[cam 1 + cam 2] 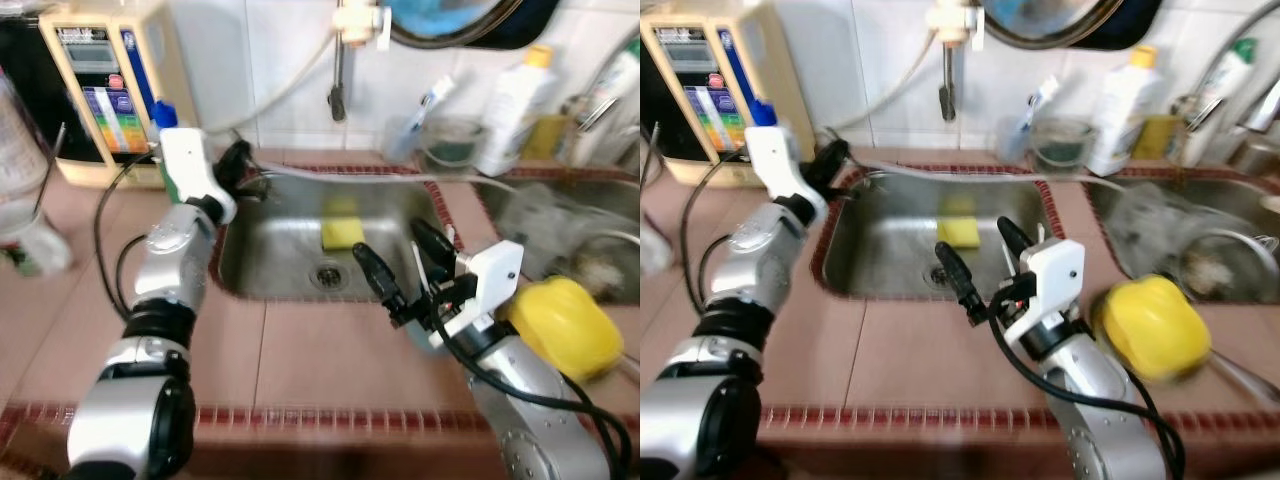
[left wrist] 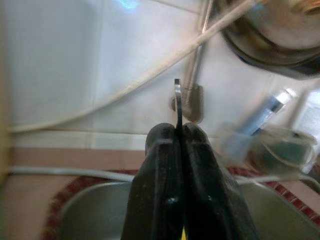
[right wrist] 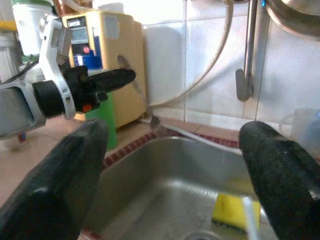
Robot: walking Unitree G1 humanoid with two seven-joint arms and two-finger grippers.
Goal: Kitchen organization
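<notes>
- Nearest, at the front of the pink tiled counter (image 1: 320,350): right gripper (image 1: 402,268), black fingers spread wide apart with nothing between them, poised over the near rim of the steel sink (image 1: 270,250).
- Just beside the right arm, on the counter to its right: a yellow rounded object (image 1: 565,325), blurred, kind not clear.
- On the left, rising from the counter's front edge: left arm, its left gripper (image 1: 238,158) at the sink's far-left corner.
- Fingers (image 2: 165,165) of the left gripper pressed tight together, clamped on the thin metal handle of a fork (image 3: 145,105); in the right wrist view, tines hanging down near the sink's rim.
- In the basin: a yellow sponge (image 1: 342,232) lying beyond the drain (image 1: 326,273), towards the back wall of the sink.
- Along the sink's far rim: a pale hose (image 1: 340,176) running across.
- Right of the sink: a second basin (image 1: 1200,240) holding blurred dishware, not readable.
- On the back ledge: a clear cup (image 1: 405,135) with a toothbrush-like item, a round greenish container (image 1: 452,145), a white bottle with a yellow cap (image 1: 515,105).
- Far left on the counter: a beige appliance with a blue and white panel (image 1: 105,90), standing against the white tiled wall (image 1: 270,70).
- On the wall above the sink: a tap (image 1: 340,60).
</notes>
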